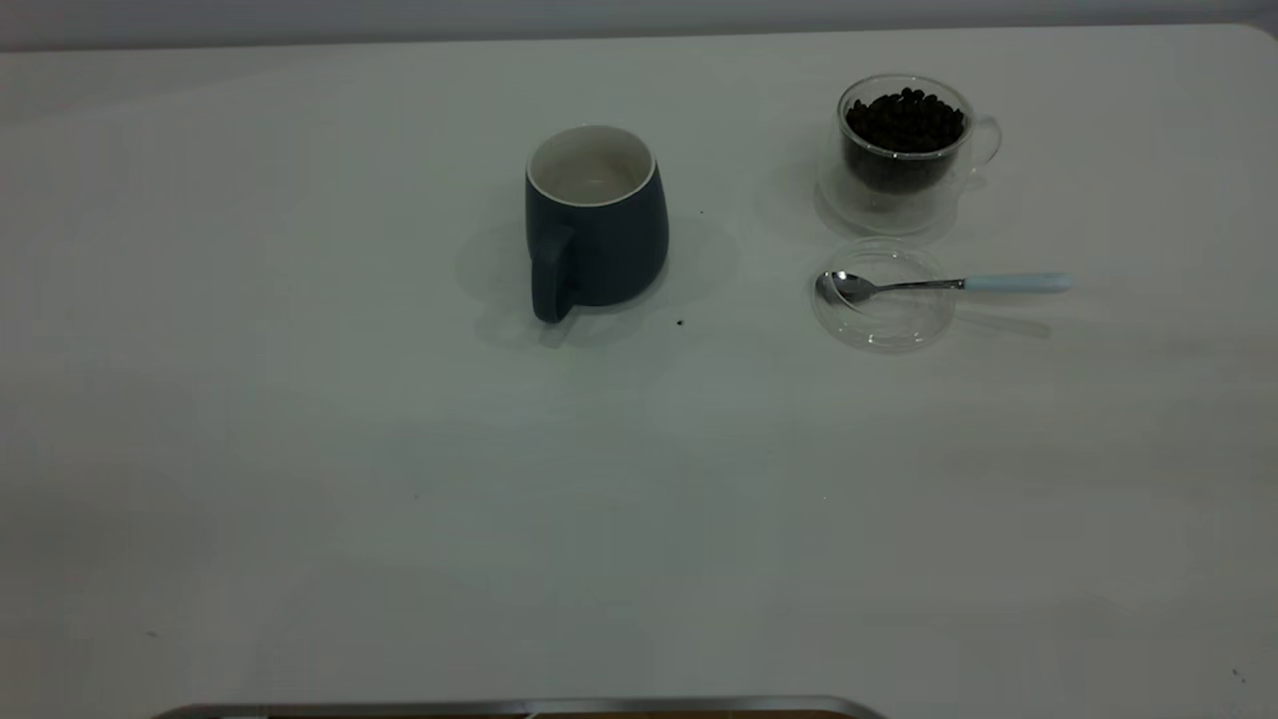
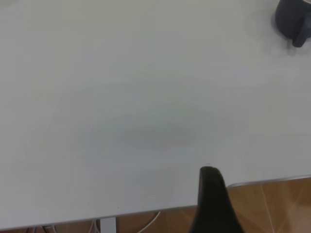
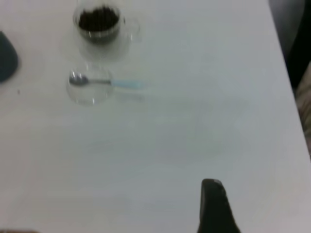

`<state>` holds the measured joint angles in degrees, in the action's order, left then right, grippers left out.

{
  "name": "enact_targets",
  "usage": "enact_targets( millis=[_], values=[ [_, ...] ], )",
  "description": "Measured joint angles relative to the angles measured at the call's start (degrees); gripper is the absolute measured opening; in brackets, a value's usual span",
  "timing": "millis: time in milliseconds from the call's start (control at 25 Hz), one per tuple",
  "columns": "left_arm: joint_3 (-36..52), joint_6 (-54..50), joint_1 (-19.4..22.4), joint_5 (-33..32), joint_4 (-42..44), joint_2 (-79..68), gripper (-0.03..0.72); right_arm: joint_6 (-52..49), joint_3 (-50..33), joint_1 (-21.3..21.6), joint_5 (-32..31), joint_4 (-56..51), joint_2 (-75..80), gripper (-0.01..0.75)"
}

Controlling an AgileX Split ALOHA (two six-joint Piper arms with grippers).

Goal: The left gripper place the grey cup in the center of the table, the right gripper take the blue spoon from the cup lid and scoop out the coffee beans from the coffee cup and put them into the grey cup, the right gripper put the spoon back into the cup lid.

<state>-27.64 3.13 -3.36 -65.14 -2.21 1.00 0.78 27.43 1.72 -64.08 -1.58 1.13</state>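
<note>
The grey cup (image 1: 597, 225) stands upright near the middle of the table (image 1: 300, 449), its handle toward the near edge and its white inside bare. At the right, the coffee cup (image 1: 904, 150) holds the coffee beans (image 1: 906, 120). Just in front of it lies the cup lid (image 1: 884, 300), with the blue spoon (image 1: 949, 285) resting across it, bowl in the lid and handle pointing right. Neither arm shows in the exterior view. My left gripper (image 2: 214, 204) hangs over the table's near edge, far from the grey cup (image 2: 294, 19). My right gripper (image 3: 214, 206) is well away from the blue spoon (image 3: 104, 82).
Two tiny dark specks (image 1: 680, 323) lie beside the grey cup. A metal strip (image 1: 519, 707) runs along the table's near edge. Wooden floor (image 2: 272, 204) shows beyond the edge in the left wrist view.
</note>
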Motion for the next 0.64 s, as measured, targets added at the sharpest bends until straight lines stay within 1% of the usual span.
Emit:
enact_targets(
  millis=[640],
  values=[
    [0.0, -0.1, 0.0, 0.0, 0.0, 0.0, 0.566, -0.1, 0.0, 0.0, -0.2, 0.0, -1.5, 0.507]
  ],
)
